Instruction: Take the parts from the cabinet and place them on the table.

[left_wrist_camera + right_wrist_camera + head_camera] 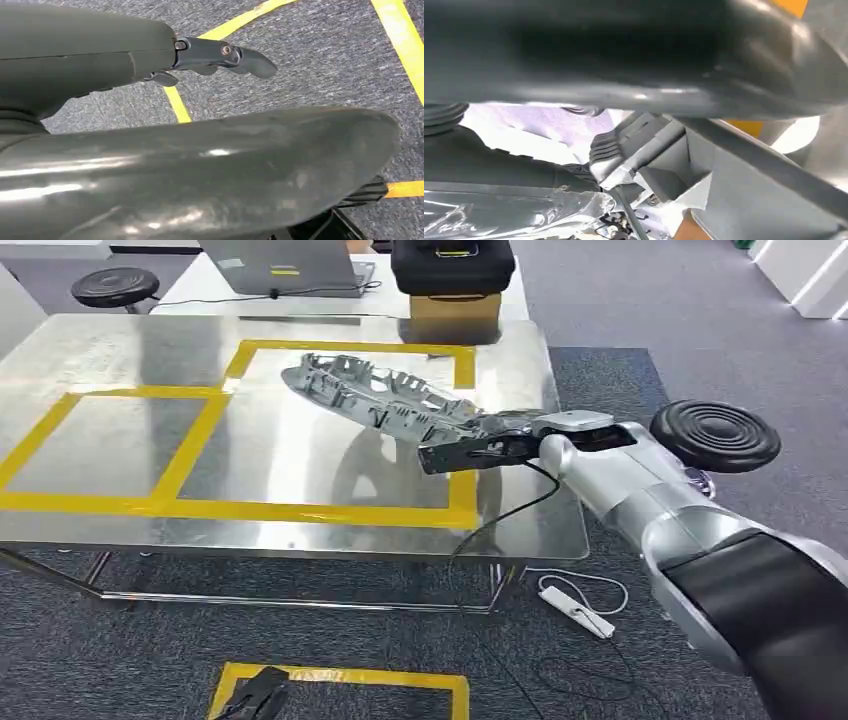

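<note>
A round silver wheel hubcap hangs tilted over the shiny steel table (300,530), inside the right yellow-taped square. My right hand (480,445) grips its near edge from the right, and the far edge points to the back left. Up close, the right wrist view shows the hubcap's grey ribs and walls (664,165) pressed against the right hand (624,55). My left hand (150,100) hangs over grey carpet with yellow tape lines, its fingers (235,55) spread and nothing in them.
Yellow tape (190,450) marks two squares on the table. Behind it stand a laptop (285,265) and a black case on a cardboard box (452,290). Black stools (715,435) stand right and back left. A white power strip (575,608) and cables lie on the carpet.
</note>
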